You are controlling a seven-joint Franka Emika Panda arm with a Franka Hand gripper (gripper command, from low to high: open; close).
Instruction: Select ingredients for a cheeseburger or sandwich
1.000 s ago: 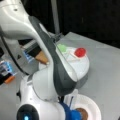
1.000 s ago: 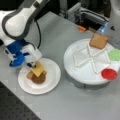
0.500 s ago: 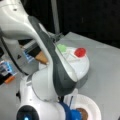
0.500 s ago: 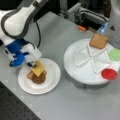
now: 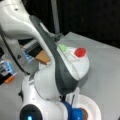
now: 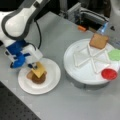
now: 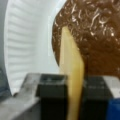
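The yellow cheese square [image 6: 38, 70] is pinched edge-on between my fingers [image 7: 51, 92], and in the wrist view it stands as a thin upright slab running away from me, its far end reaching out over the dark brown round patty [image 7: 95, 37]. In a front view the cheese hangs tilted, its lower corner just above or touching the patty [image 6: 37, 78]; I cannot tell which. The patty lies on a tan bread piece [image 6: 30, 74] on the small white plate [image 6: 51, 83], so the stack sits directly below and slightly ahead of my gripper [image 6: 35, 65], which is clamped on the cheese. To a front view's right, well apart, stands the large white divided tray [image 6: 75, 72], with a bread square [image 6: 98, 41] in its top compartment, the green leaf [image 6: 115, 54] at its right side and the red disc [image 6: 109, 74] lower right. In a front view my own arm hides most of the plate, though the red disc [image 5: 80, 52] and leaf [image 5: 62, 47] show
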